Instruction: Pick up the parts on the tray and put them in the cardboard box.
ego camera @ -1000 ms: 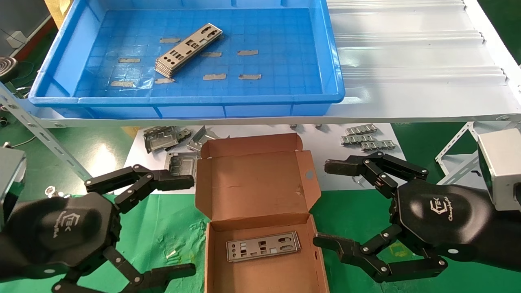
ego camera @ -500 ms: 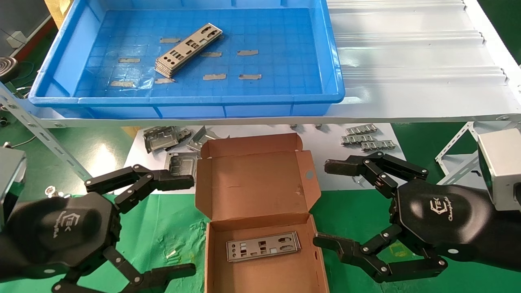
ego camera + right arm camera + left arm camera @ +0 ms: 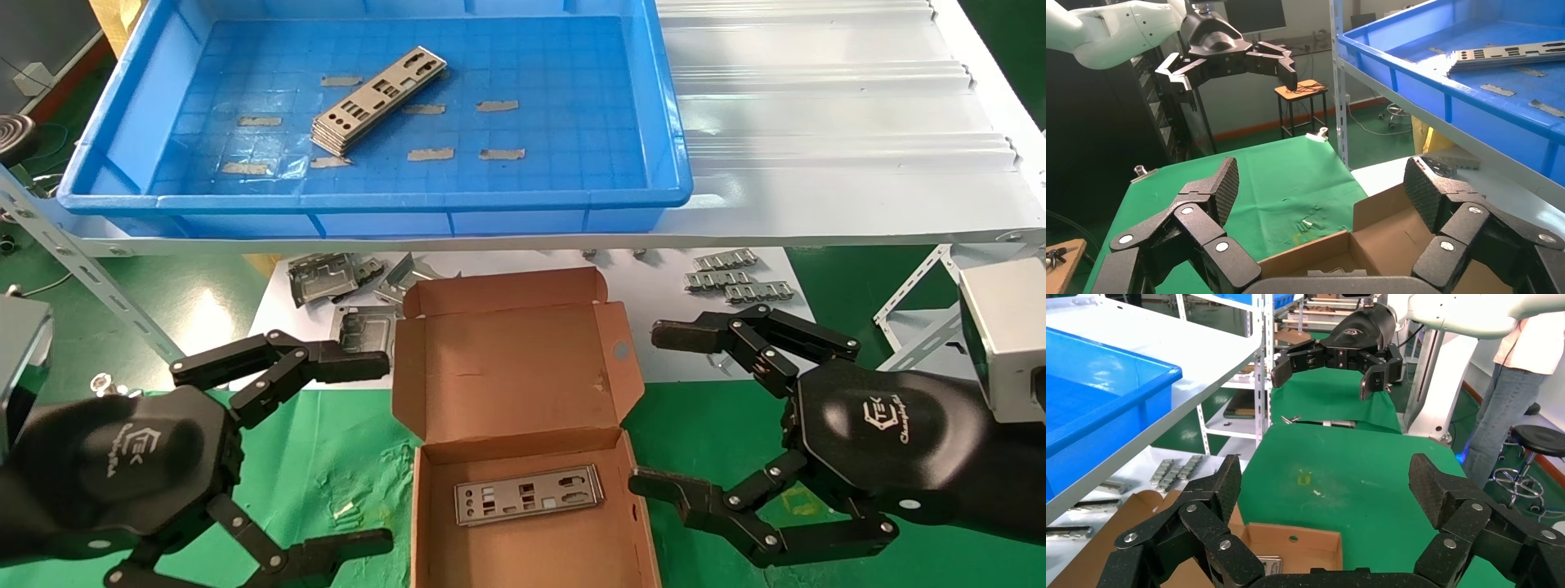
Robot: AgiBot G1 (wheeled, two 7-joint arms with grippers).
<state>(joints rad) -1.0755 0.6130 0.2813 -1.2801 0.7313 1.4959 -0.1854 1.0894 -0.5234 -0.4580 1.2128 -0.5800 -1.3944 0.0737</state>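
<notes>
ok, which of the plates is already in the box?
The single plate lying flat in the cardboard box; the rest sit stacked in the blue tray.

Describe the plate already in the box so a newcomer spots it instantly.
Find the open brown cardboard box between the two grippers. One flat silvery plate lies alone on its floor. The stacked plates in the blue tray look alike, but this one is single and boxed.
</notes>
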